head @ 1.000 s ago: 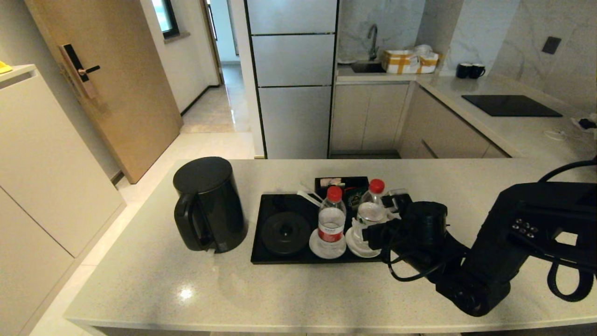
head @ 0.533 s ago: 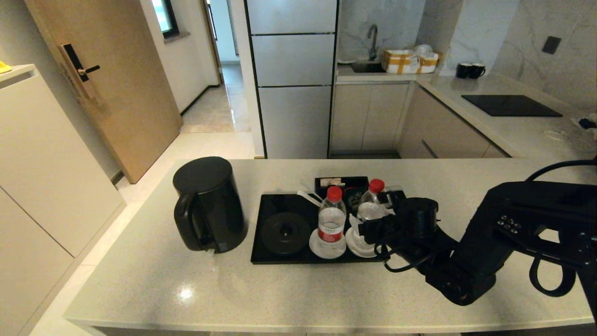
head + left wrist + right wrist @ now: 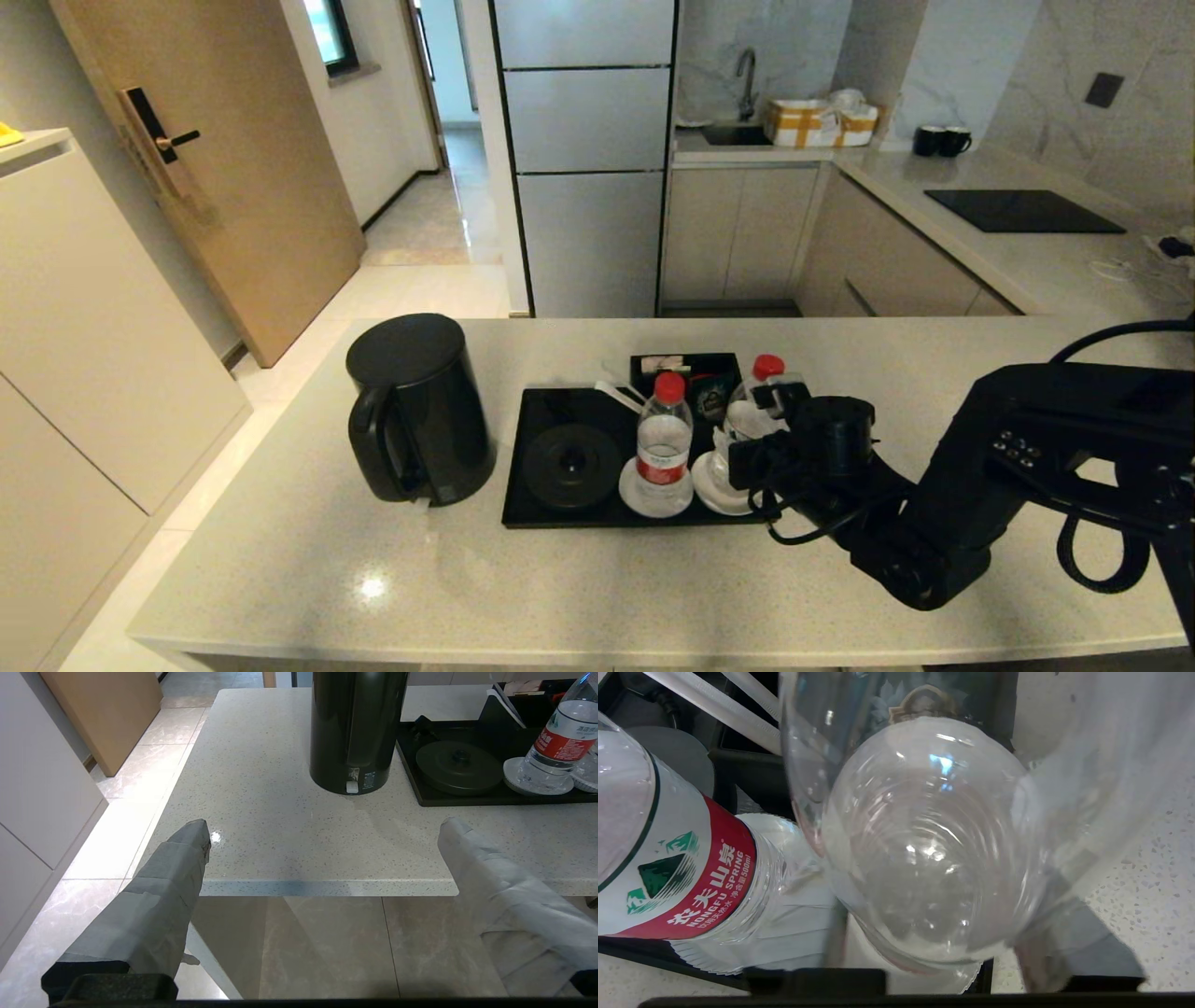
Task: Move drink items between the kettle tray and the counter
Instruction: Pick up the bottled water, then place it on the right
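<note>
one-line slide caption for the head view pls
Right claw closed on the tilted right-hand water bottle on the kettle tray; second bottle upright beside it, kettle on the counter.

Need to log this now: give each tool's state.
Left tool: open, empty, off the counter's edge.
Right tool: shut on the right bottle, which tilts over its saucer.

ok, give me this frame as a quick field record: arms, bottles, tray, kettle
right gripper: closed around the right-hand clear plastic water bottle with red cap, which tilts away from the other bottle
second clear red-capped bottle: upright on a white round saucer
glossy black rectangular tray: holds both saucers and round kettle base
black jug kettle: on grey speckled counter, off its base
left gripper: open, off the counter's near edge, idle
</note>
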